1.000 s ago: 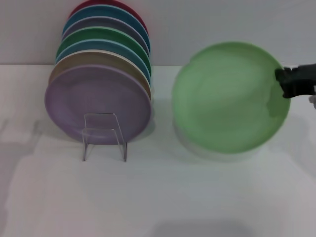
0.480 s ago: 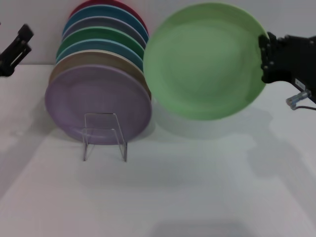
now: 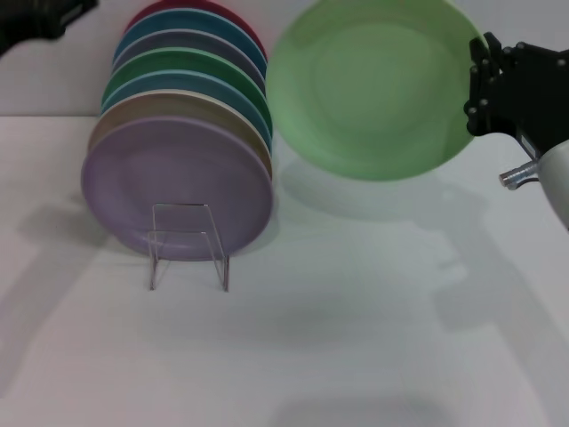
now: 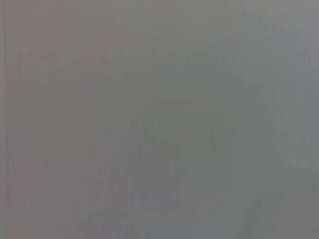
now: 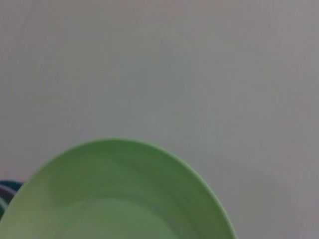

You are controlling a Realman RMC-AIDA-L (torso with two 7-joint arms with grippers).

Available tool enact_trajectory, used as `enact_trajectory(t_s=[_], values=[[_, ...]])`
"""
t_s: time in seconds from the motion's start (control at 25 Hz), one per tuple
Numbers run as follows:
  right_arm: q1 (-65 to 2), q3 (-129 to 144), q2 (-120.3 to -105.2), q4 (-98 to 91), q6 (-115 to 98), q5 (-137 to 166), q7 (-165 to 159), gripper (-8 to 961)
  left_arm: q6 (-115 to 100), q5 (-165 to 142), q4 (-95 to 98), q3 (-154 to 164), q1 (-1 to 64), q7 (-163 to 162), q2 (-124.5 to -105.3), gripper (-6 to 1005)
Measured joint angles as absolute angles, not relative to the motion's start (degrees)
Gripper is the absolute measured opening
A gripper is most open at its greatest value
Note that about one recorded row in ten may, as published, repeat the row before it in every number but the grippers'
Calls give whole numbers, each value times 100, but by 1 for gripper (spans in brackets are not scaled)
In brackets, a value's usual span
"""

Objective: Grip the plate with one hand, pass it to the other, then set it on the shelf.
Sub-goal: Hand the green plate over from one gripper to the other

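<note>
The light mint-green plate (image 3: pixel 373 89) hangs in the air at the upper middle of the head view, facing me, well above the table. My right gripper (image 3: pixel 480 84) is shut on its right rim. The plate's upper edge also fills the lower part of the right wrist view (image 5: pixel 114 194). My left gripper (image 3: pixel 40 18) is a dark shape at the top left corner, far from the plate, to the left of the rack's plates. The thin wire shelf (image 3: pixel 187 245) stands on the table at the left, its front loop before a lavender plate (image 3: pixel 173 187). The left wrist view shows only plain grey.
Several plates stand upright in a row in the rack, from the lavender one in front through tan, teal and emerald (image 3: pixel 191 67) to a red one at the back. White table (image 3: pixel 356 320) stretches in front and to the right. A grey wall is behind.
The right gripper has lifted the mint plate off the table, moved it left and then a little higher. The left gripper has come in from the left edge and risen to the top left corner.
</note>
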State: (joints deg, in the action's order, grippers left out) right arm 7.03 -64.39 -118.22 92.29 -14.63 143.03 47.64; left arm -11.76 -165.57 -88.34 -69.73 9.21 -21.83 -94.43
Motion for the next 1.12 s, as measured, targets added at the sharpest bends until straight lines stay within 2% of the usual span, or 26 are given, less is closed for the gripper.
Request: enact_trajectory(t_s=[0.08,0.2,0.24,0.4,0.52,0.68,0.88,0.96,1.08,1.12], values=[[670,-6326,-11791,9101,-1769,14349,4765,21,-787,-16556,-9243,-7080,892,-2066,-9493,781],[607,-5971,-11718,8733,-2730,14716,4622,21,382,-16554,-9985,-7378,918,-1425,-9891,779],[596,-5883,-11708,8620,-3030,14898,4502,21,620,-16549,-10127,-7459,928,-1183,-10078,778],[585,-5631,-11722,8157,-3963,15565,3729,21,1203,-16477,-10636,-7590,966,-453,-10526,774],[589,-5492,-11796,7591,-4835,15949,3236,20,1487,-16312,-10993,-7587,1022,-206,-10540,772],[622,-5452,-11901,6892,-5631,15945,2973,20,2119,-15255,-11505,-7714,1204,819,-10427,768],[610,-5541,-11886,6228,-6307,15918,2342,20,2944,-13477,-11507,-8432,1358,2303,-10570,764],[573,-5636,-11877,6003,-6488,15924,2100,20,3781,-12162,-11412,-9213,1404,3590,-11016,762],[453,-5747,-11850,5723,-6591,15963,1807,20,4826,-11774,-11433,-9958,1427,4457,-11672,759],[399,-5772,-11839,5648,-6601,15969,1700,20,5023,-11791,-11435,-10064,1431,4603,-11755,758]])
